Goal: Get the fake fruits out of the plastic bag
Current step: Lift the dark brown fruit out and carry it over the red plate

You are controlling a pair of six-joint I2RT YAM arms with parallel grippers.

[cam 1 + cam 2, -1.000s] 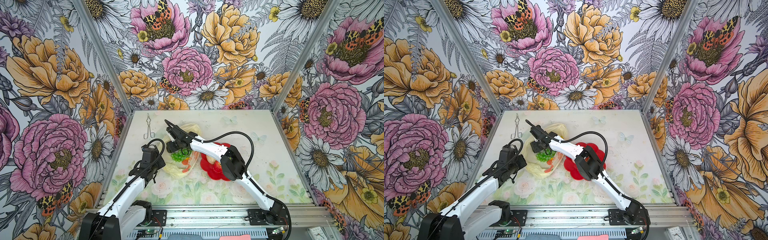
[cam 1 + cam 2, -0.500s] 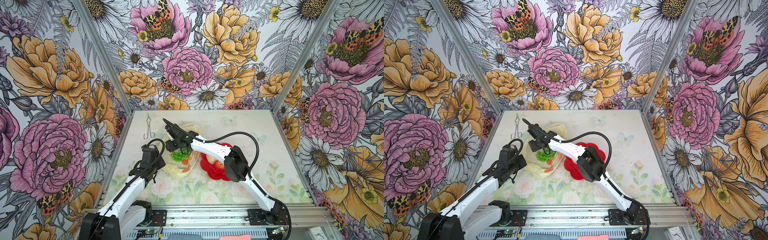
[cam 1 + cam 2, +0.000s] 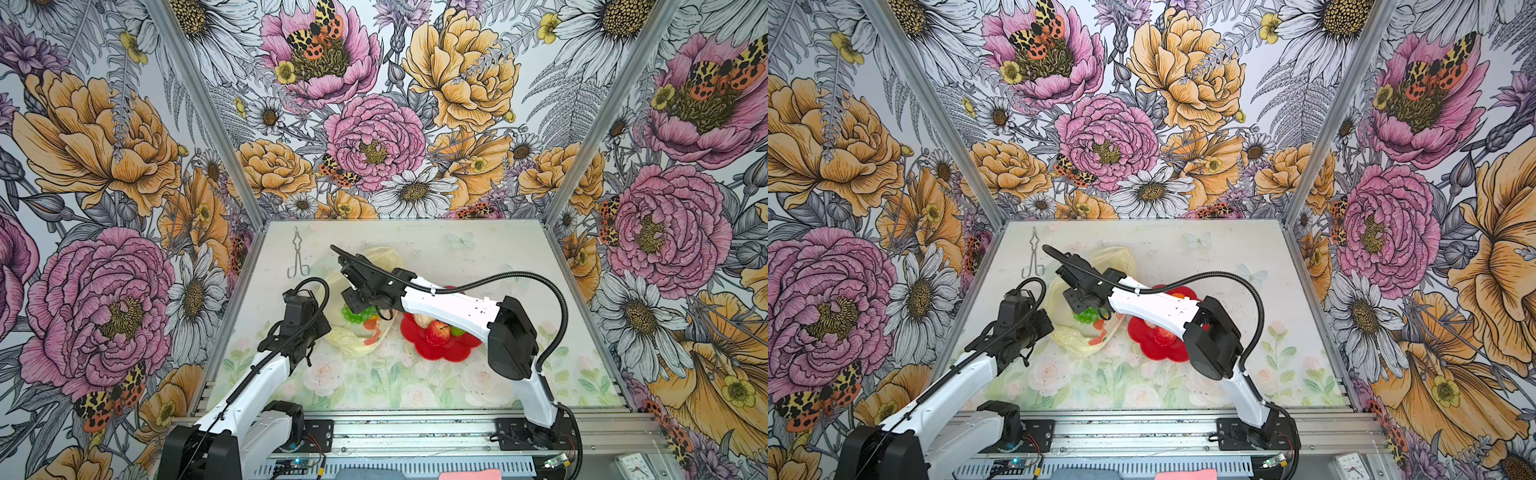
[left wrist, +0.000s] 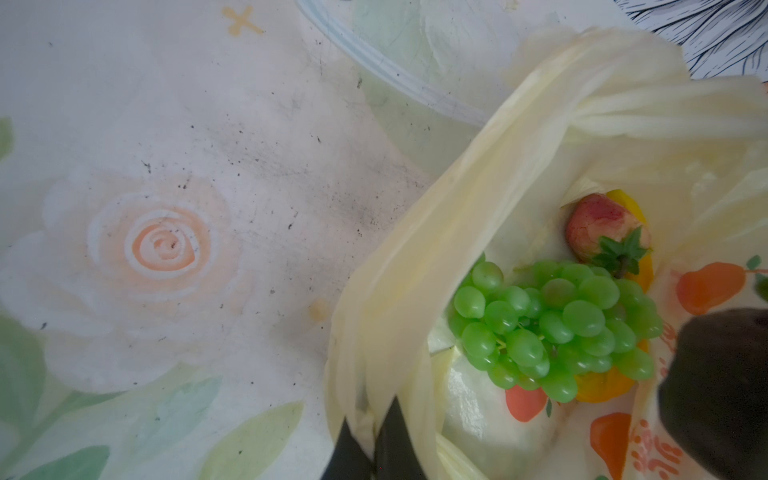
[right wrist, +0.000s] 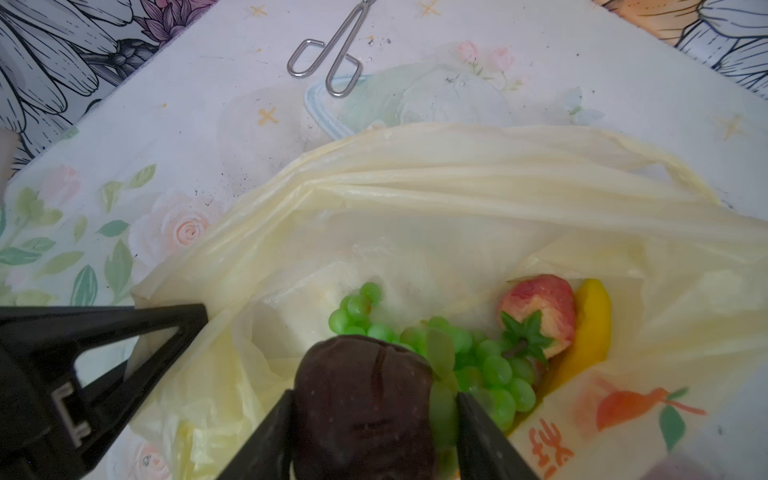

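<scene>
The plastic bag (image 3: 353, 341) (image 3: 1076, 337) lies open left of the table's middle. My left gripper (image 4: 370, 419) (image 3: 320, 329) is shut on a bunched fold of the bag's (image 4: 415, 249) rim and holds the mouth up. Just above the opening, my right gripper (image 5: 374, 395) (image 3: 354, 300) is shut on a dark brown fake fruit (image 5: 365, 399) (image 4: 715, 386). Inside the bag (image 5: 436, 199) lie a green grape bunch (image 5: 490, 365) (image 4: 557, 328), a strawberry (image 5: 540, 307) (image 4: 602, 228) and a yellow banana (image 5: 590, 332).
A red flower-shaped plate (image 3: 453, 351) (image 3: 1150, 351) sits right of the bag, under my right forearm. It holds a red apple (image 3: 438, 332), a green round fruit (image 3: 458, 331) and a cream piece (image 3: 419, 319). Metal tongs (image 3: 297, 262) (image 5: 332, 54) lie at the back left.
My right arm's elbow has swung to the right while its gripper stays over the bag's mouth with the dark fruit. The left arm has not moved.
</scene>
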